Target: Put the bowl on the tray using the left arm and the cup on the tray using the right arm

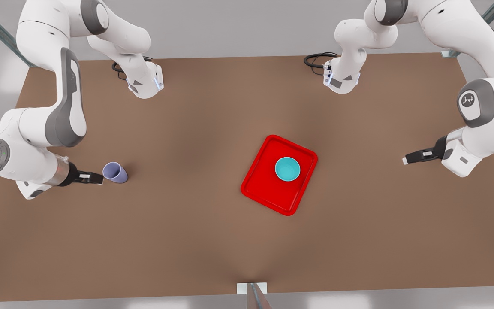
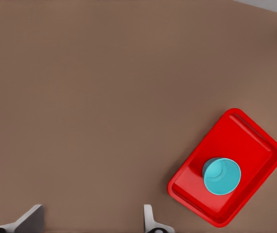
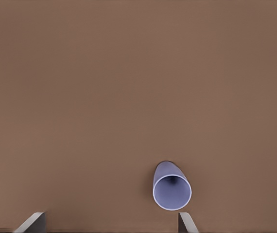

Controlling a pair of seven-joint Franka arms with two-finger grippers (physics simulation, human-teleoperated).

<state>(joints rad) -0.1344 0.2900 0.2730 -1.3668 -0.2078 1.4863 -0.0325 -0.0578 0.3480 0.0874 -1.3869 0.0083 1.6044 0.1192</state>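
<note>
The teal bowl (image 1: 287,168) (image 2: 222,175) sits inside the red tray (image 1: 264,189) (image 2: 245,136), right of the table's middle in the front view. My left gripper (image 1: 408,159) (image 2: 91,221) hovers open at the front view's right, well away from the tray, holding nothing. On the bare table at the front view's left stands the lavender cup (image 1: 115,172) (image 3: 171,187), mouth up. Right beside the cup is my right gripper (image 1: 97,178) (image 3: 109,222), open; the cup lies just beyond one fingertip (image 3: 187,222), not between the fingers.
The brown table (image 1: 187,240) spreads wide between cup and tray. Black cables (image 1: 315,60) lie near the arm bases at the back edge. A small white mount (image 1: 251,287) sits at the near edge.
</note>
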